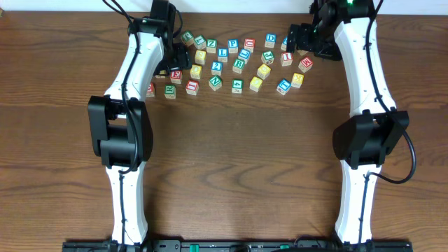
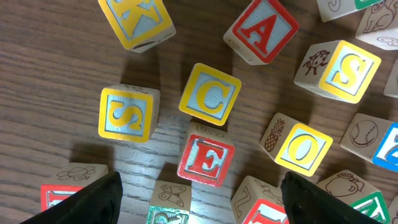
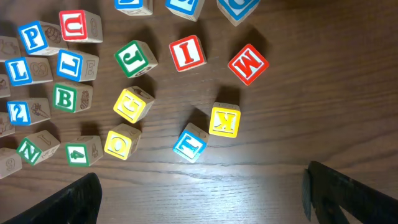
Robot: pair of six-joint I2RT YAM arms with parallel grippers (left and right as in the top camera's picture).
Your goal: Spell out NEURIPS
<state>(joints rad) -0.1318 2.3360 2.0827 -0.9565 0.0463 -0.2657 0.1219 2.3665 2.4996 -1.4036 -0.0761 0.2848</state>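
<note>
Letter cubes lie scattered across the far middle of the table [image 1: 231, 161]. My left gripper [image 1: 176, 61] hovers open over the left of the cluster. In its wrist view the red E cube [image 2: 206, 160] lies just ahead of the left gripper [image 2: 200, 208], with a butterfly-sided cube [image 2: 169, 200] between the fingers. My right gripper [image 1: 299, 39] is open over the right of the cluster. Its wrist view shows the red I [image 3: 186, 52], red U [image 3: 76, 26], blue P [image 3: 31, 37] and green N [image 3: 30, 149] ahead of the right gripper [image 3: 202, 205], which has only bare wood between its fingers.
Other cubes crowd the E: yellow C [image 2: 210, 94], yellow S [image 2: 126, 114], red A [image 2: 261, 30], yellow O [image 2: 303, 146]. Near the right gripper lie red M [image 3: 247, 63], yellow K [image 3: 224, 119], blue T [image 3: 189, 143] and green J [image 3: 134, 58].
</note>
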